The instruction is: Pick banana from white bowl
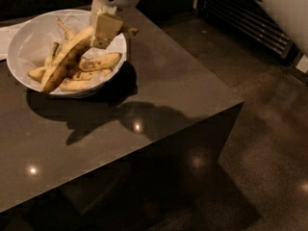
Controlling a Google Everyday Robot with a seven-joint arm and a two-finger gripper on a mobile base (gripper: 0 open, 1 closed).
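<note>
The white bowl (29, 37) with crinkled paper lining sits at the table's far left corner and holds several bananas. The long, brown-streaked banana (65, 64) lies slanted, its lower end over the bowl's front left rim and its upper end raised at my gripper (106, 30). My gripper reaches down from the top of the view over the bowl's right side, shut on that upper end. The banana's stem tip sticks out to the right past one pale finger pad (107, 29). Shorter spotted bananas (98, 61) lie under it in the bowl.
The dark glossy table (159, 81) reaches right to a corner, with floor (269, 143) beyond and below. A slatted vent or grille (250, 18) stands at the back right. White paper (4, 35) lies at the far left, behind the bowl.
</note>
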